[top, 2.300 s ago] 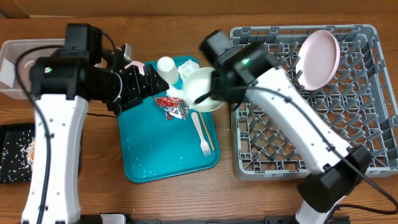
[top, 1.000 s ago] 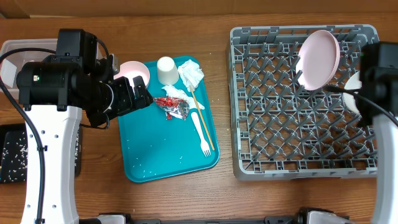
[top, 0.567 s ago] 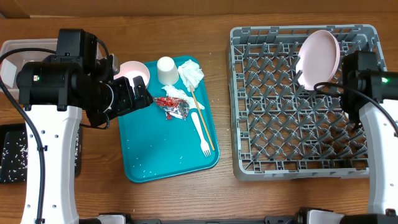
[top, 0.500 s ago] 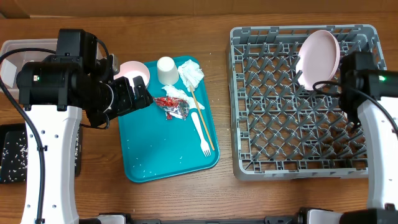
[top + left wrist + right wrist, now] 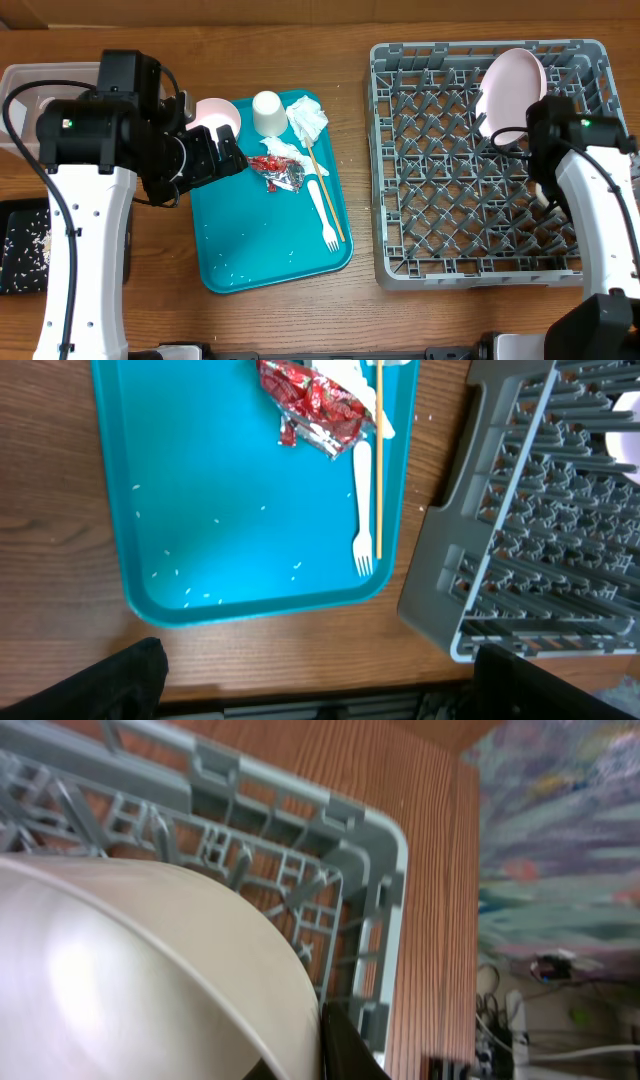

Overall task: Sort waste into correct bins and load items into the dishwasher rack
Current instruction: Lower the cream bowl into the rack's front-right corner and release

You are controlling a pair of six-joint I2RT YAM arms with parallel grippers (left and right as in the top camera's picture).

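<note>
Brown wood-grain tabletop (image 5: 360, 300). Large square grey plastic pegged rack (image 5: 378, 150) takes up the right side. Flat teal rectangular serving tray (image 5: 260, 235) sits centre-left, apart from the rack. Clear rectangular plastic tub (image 5: 20, 85) at far-left corner. Flat black rectangular tray (image 5: 20, 250) on left edge, toward the near corner.

From overhead you cannot see the right pair of jaws; the right arm covers them. The left arm (image 5: 95, 150) also hides part of the pinkish bowl (image 5: 215, 110), the clear tub (image 5: 15, 75) and the black tray (image 5: 20, 275). In the right wrist view the white bowl (image 5: 130, 970) runs off the frame and only one dark finger (image 5: 342, 1042) shows, so you cannot tell the grip. The left wrist view cuts the wrapper (image 5: 315, 405) at its top.
</note>
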